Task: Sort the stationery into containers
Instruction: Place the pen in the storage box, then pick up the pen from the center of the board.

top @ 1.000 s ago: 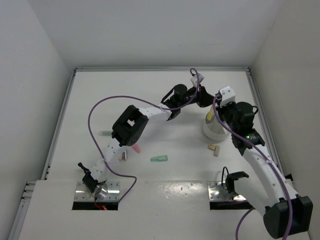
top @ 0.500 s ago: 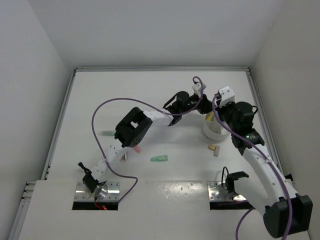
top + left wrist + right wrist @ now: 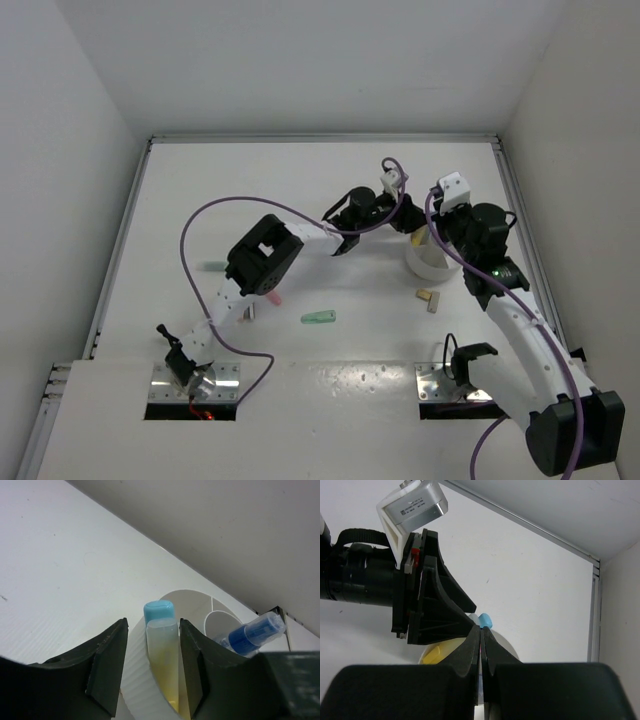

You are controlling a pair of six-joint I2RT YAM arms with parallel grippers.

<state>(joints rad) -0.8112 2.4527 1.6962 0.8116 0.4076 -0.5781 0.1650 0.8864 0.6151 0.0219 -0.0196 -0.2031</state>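
While the white table point(image 3: 300, 190) carries everything, the left arm point(image 3: 262, 255) stretches across it to the round white tub point(image 3: 426, 268). The right arm point(image 3: 520, 330) bends over that tub from the side of the arm bases.

The left hand point(image 3: 152, 622) is at the tub's wall. Its fingers are parted on either side of a yellow piece point(image 3: 161, 645) with a clear cap, which stands upright inside the tub. One finger is close against the piece and a gap shows at the other.

The right hand point(image 3: 480, 635) hangs above the tub, fingers pressed together with nothing between them.

A clear piece with a dark blue cap point(image 3: 250, 634) leans inside the tub beyond the yellow piece, and a pale blue piece also lies inside.

A tan block point(image 3: 428, 297) lies near the tub on its base side. A green stick point(image 3: 318, 318), a pink stick point(image 3: 272, 297) and a pale green stick point(image 3: 210, 266) lie well apart from the tub, each farther toward the left arm's side.
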